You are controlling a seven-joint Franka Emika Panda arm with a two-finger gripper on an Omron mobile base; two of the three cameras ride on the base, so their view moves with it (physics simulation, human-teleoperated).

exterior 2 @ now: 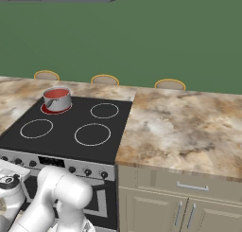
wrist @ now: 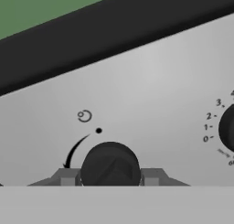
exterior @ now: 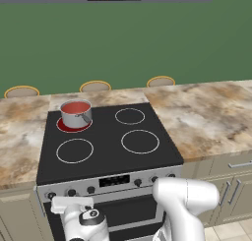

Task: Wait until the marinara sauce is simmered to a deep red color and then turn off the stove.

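Gripping the Burner Knob While the Sauce Glows Red

Reaching low across the front of the stove, the arm has brought its hand straight up against the silver panel. In the hand view the two fingers sit tight on either side of a round black knob, closed as far as the knob lets them, so the hand looks to have hold of the knob and nothing else. That placement makes sense: the knob is what shuts the burner off, and a curved arrow and a small dot are printed just above it. A second knob, ringed with numbers, sits well to the side, untouched.

The pan stands on the back left burner, where the ring beneath it glows red, so that burner appears to be on. The other three rings are plain white. From the right base view the pan sits in the same far corner, its short handle pointing toward the front.

The sauce fills the pan as a smooth, flat disc, a fairly strong red with a slight orange cast. Whether that counts as deep enough is a judgement; it looks close, which suits a hand already set on the knob. Marbled countertop lies on both sides of the stove.
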